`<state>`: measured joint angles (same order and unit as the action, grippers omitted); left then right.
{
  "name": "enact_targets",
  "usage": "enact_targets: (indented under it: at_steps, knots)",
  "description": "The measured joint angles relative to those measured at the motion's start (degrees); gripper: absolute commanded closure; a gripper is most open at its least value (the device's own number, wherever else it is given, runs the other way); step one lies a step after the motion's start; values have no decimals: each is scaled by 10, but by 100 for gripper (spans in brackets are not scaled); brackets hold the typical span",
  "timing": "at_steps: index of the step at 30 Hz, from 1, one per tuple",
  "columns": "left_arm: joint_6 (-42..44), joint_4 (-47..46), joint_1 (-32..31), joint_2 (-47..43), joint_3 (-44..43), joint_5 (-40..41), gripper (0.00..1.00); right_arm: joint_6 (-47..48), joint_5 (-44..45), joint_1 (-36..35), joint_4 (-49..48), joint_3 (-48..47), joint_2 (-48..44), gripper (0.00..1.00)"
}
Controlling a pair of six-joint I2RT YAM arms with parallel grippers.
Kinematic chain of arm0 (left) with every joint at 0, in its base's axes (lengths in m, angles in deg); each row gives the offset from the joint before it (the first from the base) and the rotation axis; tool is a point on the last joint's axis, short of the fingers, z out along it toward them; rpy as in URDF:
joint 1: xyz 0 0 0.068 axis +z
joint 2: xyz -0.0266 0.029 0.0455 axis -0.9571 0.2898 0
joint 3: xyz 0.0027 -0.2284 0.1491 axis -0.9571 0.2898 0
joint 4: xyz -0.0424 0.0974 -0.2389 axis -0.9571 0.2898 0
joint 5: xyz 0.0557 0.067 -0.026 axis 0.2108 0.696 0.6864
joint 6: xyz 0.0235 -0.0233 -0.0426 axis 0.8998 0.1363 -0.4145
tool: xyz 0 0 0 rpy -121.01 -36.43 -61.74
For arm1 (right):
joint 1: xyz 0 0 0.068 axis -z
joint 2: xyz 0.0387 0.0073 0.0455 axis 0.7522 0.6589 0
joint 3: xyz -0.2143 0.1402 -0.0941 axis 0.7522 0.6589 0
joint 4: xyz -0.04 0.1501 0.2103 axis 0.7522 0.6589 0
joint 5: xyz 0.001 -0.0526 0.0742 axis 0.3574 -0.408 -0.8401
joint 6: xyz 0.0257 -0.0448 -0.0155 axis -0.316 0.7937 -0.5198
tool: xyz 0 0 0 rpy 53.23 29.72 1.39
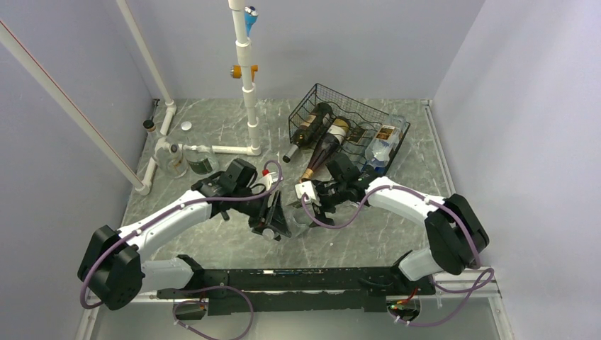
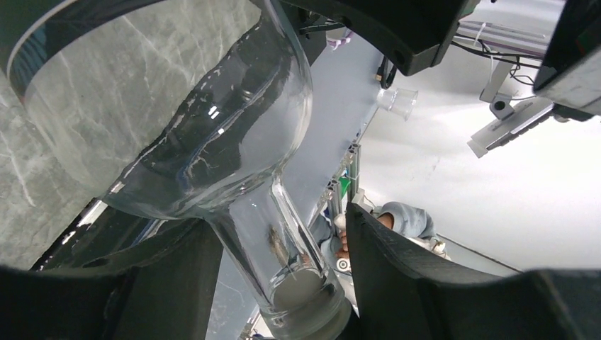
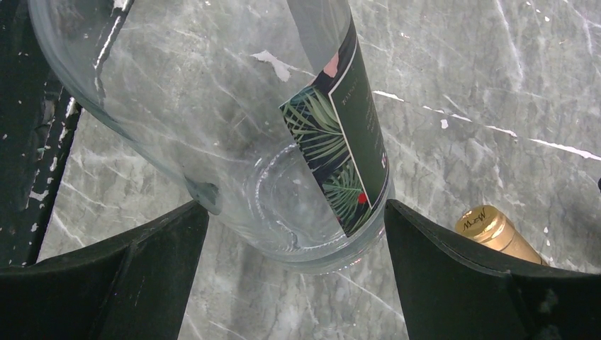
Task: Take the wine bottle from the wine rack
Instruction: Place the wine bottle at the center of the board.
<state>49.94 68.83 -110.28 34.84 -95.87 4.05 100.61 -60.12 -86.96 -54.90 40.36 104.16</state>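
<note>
clear wine bottle (image 3: 212, 127) gripped at base by right gripper (image 3: 298, 212), jaws wide | neck flanked, untouched, by parted jaws of left gripper (image 2: 280, 237) | wine rack (image 1: 303, 110) seen upper right

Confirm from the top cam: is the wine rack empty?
No, dark bottles and a clear bottle lie in the wine rack.

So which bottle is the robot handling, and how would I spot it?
Find the black wire wine rack at the table's back right. In front of it, the left gripper and right gripper straddle one bottle. Unlike the racked dark bottles, it's clear glass with a palm-leaf label.
</note>
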Motion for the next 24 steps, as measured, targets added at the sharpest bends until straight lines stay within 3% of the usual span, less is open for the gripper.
enact_targets:
  at_steps: [24]
  knots:
    - [-31, -32, 26, 12, -7, -52, 30, -6, -35, 20, 11, -17, 28, 5]
